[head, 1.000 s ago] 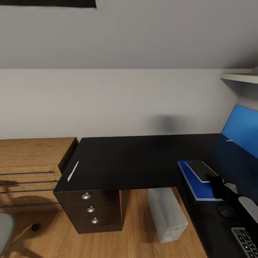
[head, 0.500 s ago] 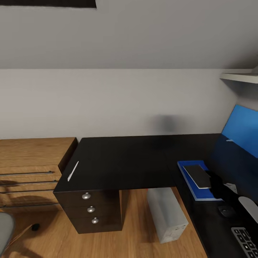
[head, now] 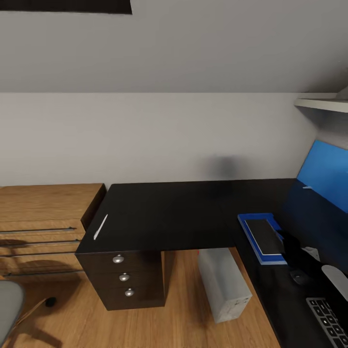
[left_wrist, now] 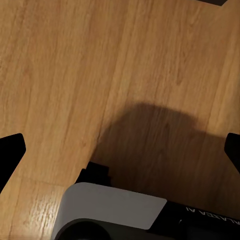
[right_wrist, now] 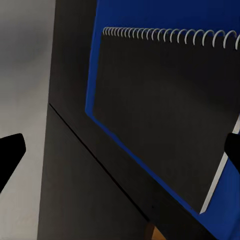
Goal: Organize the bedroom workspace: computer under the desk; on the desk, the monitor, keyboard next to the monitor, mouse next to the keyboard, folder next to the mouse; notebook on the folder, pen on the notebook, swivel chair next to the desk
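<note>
The right gripper hangs with its fingers spread wide, nothing between them. Directly below it lies the notebook, its wire spiral along one edge, resting flat on the folder, which sits on the desk. In the head view the right arm reaches over the notebook, with the mouse and keyboard just in front of it. The pen lies well apart, at the desk's far left edge. The left gripper is also spread wide, above the wooden floor. The computer stands under the desk.
</note>
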